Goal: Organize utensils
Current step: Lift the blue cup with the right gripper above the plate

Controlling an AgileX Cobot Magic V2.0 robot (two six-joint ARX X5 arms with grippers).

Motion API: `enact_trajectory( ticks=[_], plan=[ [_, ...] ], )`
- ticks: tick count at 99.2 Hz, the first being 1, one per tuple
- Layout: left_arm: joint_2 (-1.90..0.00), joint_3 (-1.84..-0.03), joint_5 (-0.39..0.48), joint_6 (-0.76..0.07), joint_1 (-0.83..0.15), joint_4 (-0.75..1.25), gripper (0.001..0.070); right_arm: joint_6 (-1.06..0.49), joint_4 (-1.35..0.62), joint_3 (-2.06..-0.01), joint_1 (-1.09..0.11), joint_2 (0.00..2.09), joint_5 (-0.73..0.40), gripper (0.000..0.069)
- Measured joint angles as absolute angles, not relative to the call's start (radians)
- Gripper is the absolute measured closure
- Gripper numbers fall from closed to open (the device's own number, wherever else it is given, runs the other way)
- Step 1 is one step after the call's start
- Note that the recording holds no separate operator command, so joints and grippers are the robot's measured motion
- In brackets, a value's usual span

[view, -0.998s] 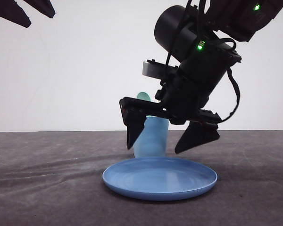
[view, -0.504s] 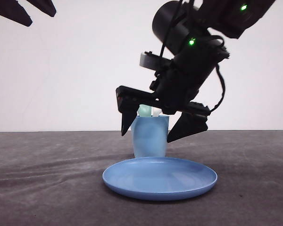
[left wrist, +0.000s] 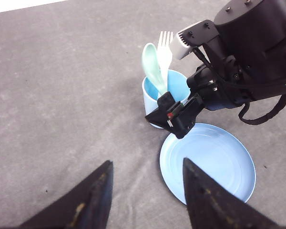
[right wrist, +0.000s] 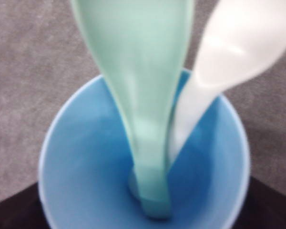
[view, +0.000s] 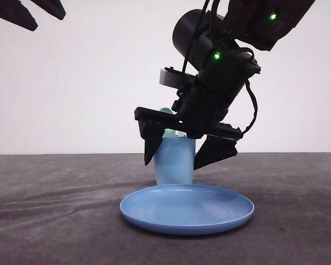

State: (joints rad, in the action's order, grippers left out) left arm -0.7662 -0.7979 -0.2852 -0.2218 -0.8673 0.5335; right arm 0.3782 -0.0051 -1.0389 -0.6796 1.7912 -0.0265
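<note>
Front view: right gripper [view: 175, 154] hangs at frame centre with fingers spread apart, straddling the light blue cup [view: 175, 161] and gripping nothing, a sign the load is already delivered; left gripper [view: 32, 15], upper left, fingers parted and empty. Left wrist view: spoon [left wrist: 152, 67] and fork [left wrist: 165, 52] stand handle-down in the cup, leaning on its rim, behind the plate [left wrist: 207, 162] on the counter [left wrist: 62, 95]. Right wrist view: both handles reach the cup floor, side by side, so they stay upright.

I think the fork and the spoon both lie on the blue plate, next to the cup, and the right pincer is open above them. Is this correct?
Not quite. The fork and the spoon stand inside the cup, not on the blue plate, as the left wrist view shows. The right pincer is indeed open above them.
</note>
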Motion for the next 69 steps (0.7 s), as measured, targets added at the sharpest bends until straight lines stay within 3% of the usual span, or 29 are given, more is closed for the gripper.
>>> enact_trajectory(
  ticks=[12,30,52,69],
  plan=[
    [-0.766,-0.798,-0.285,-0.222,-0.867,0.533,0.0436,0.371,-0.009,-1.039,-0.68,1.791,-0.026,0.0233],
    [-0.766,-0.798,-0.285,-0.221,-0.867,0.533,0.0436,0.369,-0.01,-1.039,-0.68,1.791,-0.026,0.0262],
    [-0.767,-0.798,-0.285,-0.221,-0.867,0.534,0.0436,0.338,-0.037,-1.039,-0.68,1.763,-0.027,0.0266],
    [-0.766,-0.798,-0.285,-0.222,-0.867,0.533,0.0436,0.288,-0.088,-1.039,-0.681,1.611,-0.049,0.0266]
  ],
)
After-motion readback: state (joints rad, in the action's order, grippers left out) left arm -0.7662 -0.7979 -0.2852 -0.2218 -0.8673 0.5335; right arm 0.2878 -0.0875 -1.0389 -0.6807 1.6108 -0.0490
